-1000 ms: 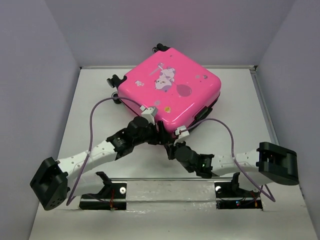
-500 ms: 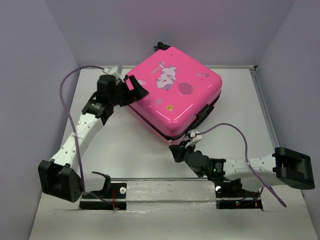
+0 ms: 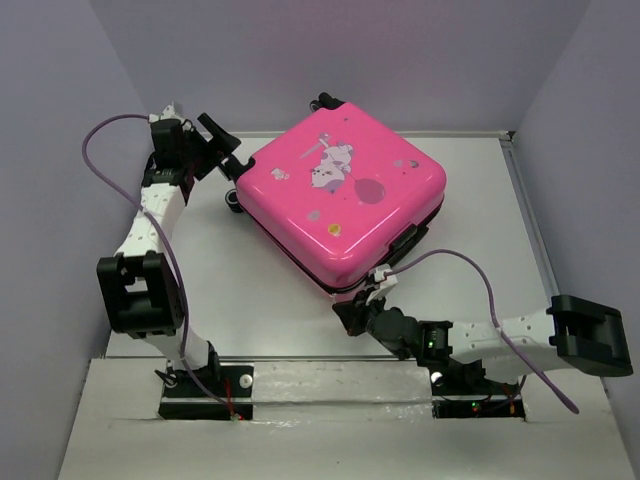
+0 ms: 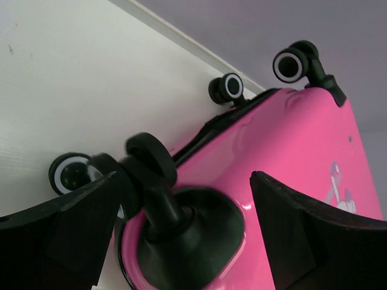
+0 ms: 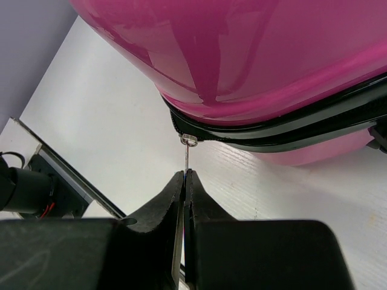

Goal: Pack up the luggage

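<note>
Top external view: the luggage (image 3: 345, 190) lies flat on the white table (image 3: 250, 290), closed, printed lid up, turned cornerwise, towards the far side of the table.
Left arm: folded at the elbow low on the left, forearm climbing to the far-left corner, wrist bent so it points right at the luggage's left corner.
Left gripper (image 3: 225, 150): spread wide, clamping nothing. On the left wrist view a black caster wheel (image 4: 151, 160) stands between the two fingers (image 4: 60, 229), and whether either finger touches it I cannot tell.
Other wheels: three more show on that view, one low on the left and two at the far edge of the shell.
Right arm: lying low along the near edge, elbow out at the far right, forearm stretched left to the luggage's nearest corner.
Right gripper (image 5: 184, 176): closed tight – the tips pinch the thin metal zipper pull (image 5: 187, 154).
Zipper pull: it is drawn out sideways from the black zipper trim (image 5: 272, 130) at the rounded corner, well above the table.
</note>
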{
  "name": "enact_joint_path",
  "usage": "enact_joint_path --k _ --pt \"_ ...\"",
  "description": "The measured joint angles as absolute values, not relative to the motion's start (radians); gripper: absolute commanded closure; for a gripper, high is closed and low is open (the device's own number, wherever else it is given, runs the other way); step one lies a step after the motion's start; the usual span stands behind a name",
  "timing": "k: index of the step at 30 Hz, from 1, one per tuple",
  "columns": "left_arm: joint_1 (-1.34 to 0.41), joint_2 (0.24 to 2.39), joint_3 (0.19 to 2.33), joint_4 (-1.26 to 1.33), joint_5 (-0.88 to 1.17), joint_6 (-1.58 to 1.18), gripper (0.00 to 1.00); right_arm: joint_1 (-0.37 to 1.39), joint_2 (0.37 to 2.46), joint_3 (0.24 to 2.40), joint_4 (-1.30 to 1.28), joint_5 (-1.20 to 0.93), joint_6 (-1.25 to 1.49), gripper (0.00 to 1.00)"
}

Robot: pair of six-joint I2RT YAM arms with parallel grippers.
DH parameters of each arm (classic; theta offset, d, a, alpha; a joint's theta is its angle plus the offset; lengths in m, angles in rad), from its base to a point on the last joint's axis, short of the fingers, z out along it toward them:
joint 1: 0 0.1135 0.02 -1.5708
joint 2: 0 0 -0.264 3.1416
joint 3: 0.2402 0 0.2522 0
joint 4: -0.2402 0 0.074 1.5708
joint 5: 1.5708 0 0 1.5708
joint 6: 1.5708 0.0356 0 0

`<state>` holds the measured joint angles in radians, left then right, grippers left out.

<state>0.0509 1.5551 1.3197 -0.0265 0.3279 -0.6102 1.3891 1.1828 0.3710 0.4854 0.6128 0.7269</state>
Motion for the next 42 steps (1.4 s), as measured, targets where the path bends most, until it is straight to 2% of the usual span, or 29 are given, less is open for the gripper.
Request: enact_joint_path --k 8,16,17,28,32,34,35,36,42 --pt "0.061 1.732 1.411 -0.014 0.318 -0.637 0.03 1.389 1.178 0.371 0.478 0.612 0.742 0.93" --pt "0.061 1.753 1.409 0.045 0.349 -0.697 0.11 1.389 1.178 0.371 0.471 0.612 0.745 0.93" --pt "0.061 1.753 1.409 0.052 0.353 -0.703 0.15 1.389 1.178 0.371 0.471 0.612 0.746 0.93" --pt "0.066 1.753 1.325 0.226 0.393 -0.783 0.21 1.389 1.179 0.387 0.436 0.612 0.745 0.93" --pt "0.068 1.753 1.300 0.267 0.392 -0.793 0.41 1.389 1.179 0.393 0.422 0.612 0.743 0.93" --pt "0.068 1.753 1.284 0.279 0.393 -0.807 0.74 1.389 1.179 0.396 0.418 0.612 0.741 0.93" --pt "0.068 1.753 1.282 0.282 0.393 -0.811 0.74 1.389 1.179 0.396 0.418 0.612 0.739 0.93" --pt "0.070 1.753 1.275 0.290 0.389 -0.818 0.93 1.388 1.179 0.396 0.417 0.612 0.738 0.93" --pt "0.076 1.736 1.193 0.403 0.369 -0.919 0.94 1.330 1.162 0.397 0.394 0.559 0.731 0.93"
